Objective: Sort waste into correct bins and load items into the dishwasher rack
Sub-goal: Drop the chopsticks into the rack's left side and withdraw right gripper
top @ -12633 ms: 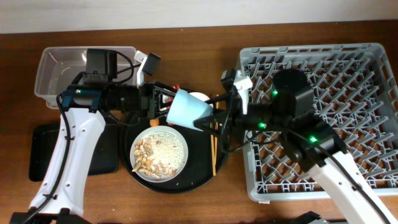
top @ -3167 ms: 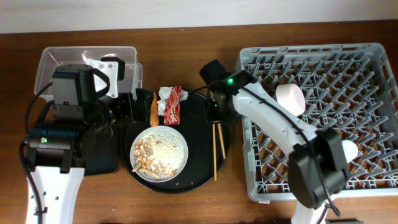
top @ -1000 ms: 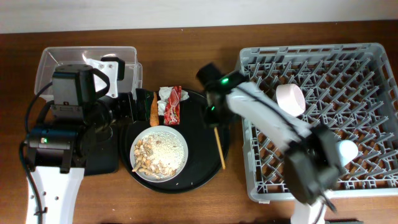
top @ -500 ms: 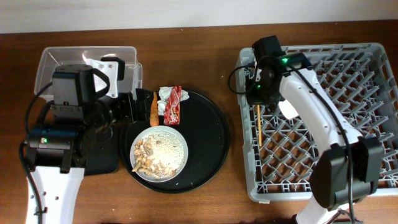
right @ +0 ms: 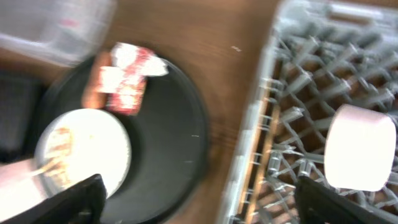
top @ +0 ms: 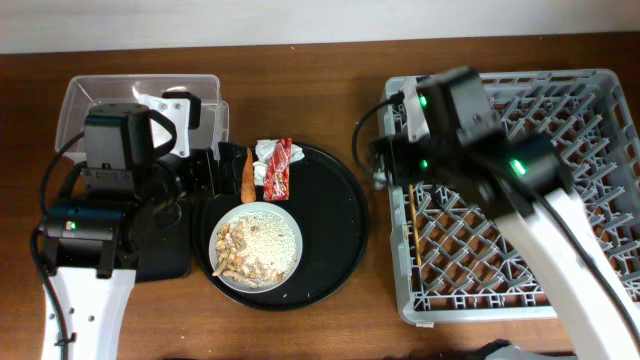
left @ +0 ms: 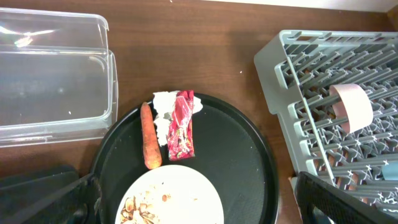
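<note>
with the chopsticks (top: 414,220) lying in the rack (top: 600,130) and the left pincer (left: 199,208) and right pincer (right: 202,208) both wide and empty, the carrot (top: 246,172) is judged next for binning.

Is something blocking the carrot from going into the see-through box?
Nothing visible does. The carrot lies at the left edge of the round black tray. Only the tray rim and bare table separate it from the clear tub. The wrapper lies on its other side.
</note>
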Controlling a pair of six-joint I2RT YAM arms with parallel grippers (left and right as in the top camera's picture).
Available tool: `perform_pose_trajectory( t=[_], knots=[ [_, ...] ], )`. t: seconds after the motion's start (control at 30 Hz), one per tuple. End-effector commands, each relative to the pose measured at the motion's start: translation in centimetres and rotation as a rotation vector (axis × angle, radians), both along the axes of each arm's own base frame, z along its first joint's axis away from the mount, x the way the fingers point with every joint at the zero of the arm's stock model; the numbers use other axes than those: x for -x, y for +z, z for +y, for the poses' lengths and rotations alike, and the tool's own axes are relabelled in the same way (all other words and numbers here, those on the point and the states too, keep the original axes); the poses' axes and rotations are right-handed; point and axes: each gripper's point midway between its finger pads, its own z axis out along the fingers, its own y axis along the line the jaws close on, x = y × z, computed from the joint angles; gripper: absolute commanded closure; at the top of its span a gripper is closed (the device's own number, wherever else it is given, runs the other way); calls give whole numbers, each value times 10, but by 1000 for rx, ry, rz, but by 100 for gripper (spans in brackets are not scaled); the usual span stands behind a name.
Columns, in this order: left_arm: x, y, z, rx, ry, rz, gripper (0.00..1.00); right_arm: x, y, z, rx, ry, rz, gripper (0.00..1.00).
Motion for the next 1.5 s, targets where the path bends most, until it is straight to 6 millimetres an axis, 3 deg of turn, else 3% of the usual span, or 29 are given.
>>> perform_pose_trajectory(
  t=[0.0, 0.13, 0.3, 0.43, 0.57, 0.63, 0.7, 0.83, 1.17, 1.3, 1.47],
  knots=[
    [-1, 6, 0, 6, 5, -13, 1, 27, 31, 14, -45, 73, -79, 2],
    [-1, 6, 0, 6, 5, -13, 1, 56, 32, 1, -21, 78, -41, 2],
    [-1, 6, 0, 6, 5, -13, 1, 75, 43, -23, -1, 36, -68, 2],
    [-1, 5, 0, 5, 5, -12, 1, 92, 68, -47, 21, 9, -190, 2],
    [0, 5, 0, 5, 5, -9, 1, 94, 97, -64, 28, 24, -410, 2],
    [0, 5, 0, 5, 5, -9, 1, 93, 96, -81, 10, -49, -487, 2],
    [0, 5, 0, 5, 5, -8, 1, 91, 84, -96, -5, -117, -544, 2],
    [0, 4, 0, 5, 5, -7, 1, 81, 39, -118, -15, -220, -646, 2],
    [0, 4, 0, 5, 6, -5, 1, 85, -73, -114, -102, -187, -787, 2],
    [1, 4, 0, 5, 5, -5, 1, 86, -106, -119, -94, -209, -796, 2],
    [1, 4, 0, 5, 5, -5, 1, 76, -127, -119, -103, -213, -848, 2]
  ],
)
